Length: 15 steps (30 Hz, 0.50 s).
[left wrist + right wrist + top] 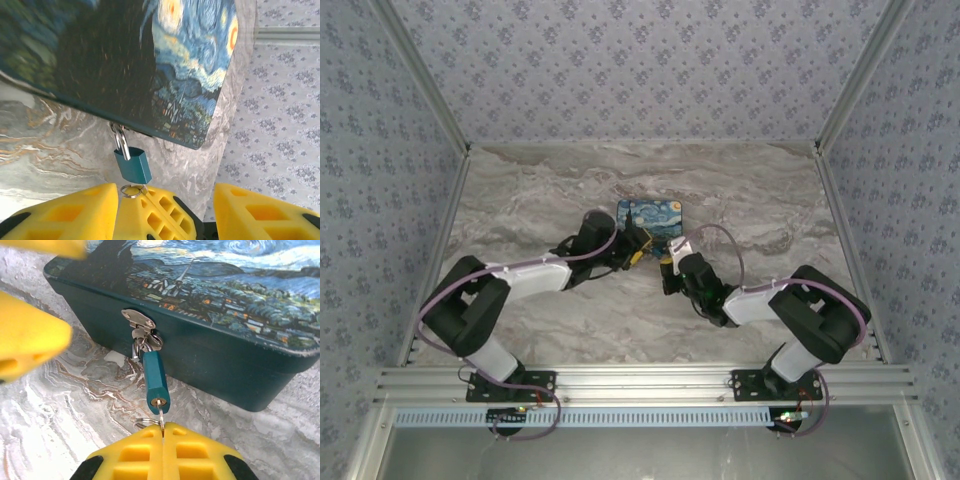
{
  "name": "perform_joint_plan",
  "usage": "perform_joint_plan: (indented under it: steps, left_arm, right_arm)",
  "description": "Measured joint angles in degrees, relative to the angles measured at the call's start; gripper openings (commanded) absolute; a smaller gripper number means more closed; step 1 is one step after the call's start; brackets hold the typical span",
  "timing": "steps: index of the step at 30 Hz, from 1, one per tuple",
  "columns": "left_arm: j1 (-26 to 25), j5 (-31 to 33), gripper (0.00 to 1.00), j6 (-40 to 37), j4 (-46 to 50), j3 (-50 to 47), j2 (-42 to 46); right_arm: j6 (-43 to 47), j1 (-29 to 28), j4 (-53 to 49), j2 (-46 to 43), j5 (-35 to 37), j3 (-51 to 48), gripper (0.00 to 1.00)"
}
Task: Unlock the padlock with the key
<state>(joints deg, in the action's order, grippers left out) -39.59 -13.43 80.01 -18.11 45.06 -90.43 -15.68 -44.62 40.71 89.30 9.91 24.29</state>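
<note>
Padlock, likely light, rigid and slick, hangs loose from the box latch over the tabletop; your closed right gripper pinches the key at its keyhole, your left gripper stands open, so steady it by its flat sides.

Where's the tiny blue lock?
In the right wrist view, the padlock hangs from the latch on the front of the starry box, its keyhole end at the key in the right gripper.

Left gripper parted, right gripper pinched
</note>
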Motion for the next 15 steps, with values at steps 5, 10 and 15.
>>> perform_joint_plan:
  steps: [5,10,15]
  left_arm:
    - [2.3,2.6,0.60,-5.1,6.4,0.5,5.1]
    - [4.8,4.0,0.62,-8.1,9.7,1.0,8.2]
    - [6.6,4.5,0.68,-9.0,11.1,1.0,8.7]
  right_arm:
    - [-7.4,2.2,1.2,-0.7,-4.2,-1.7,0.00]
    - [-15.8,4.4,1.3,-1.5,-8.8,-2.1,0.00]
    - [-25.5,6.1,0.6,-1.7,-12.8,-2.1,0.00]
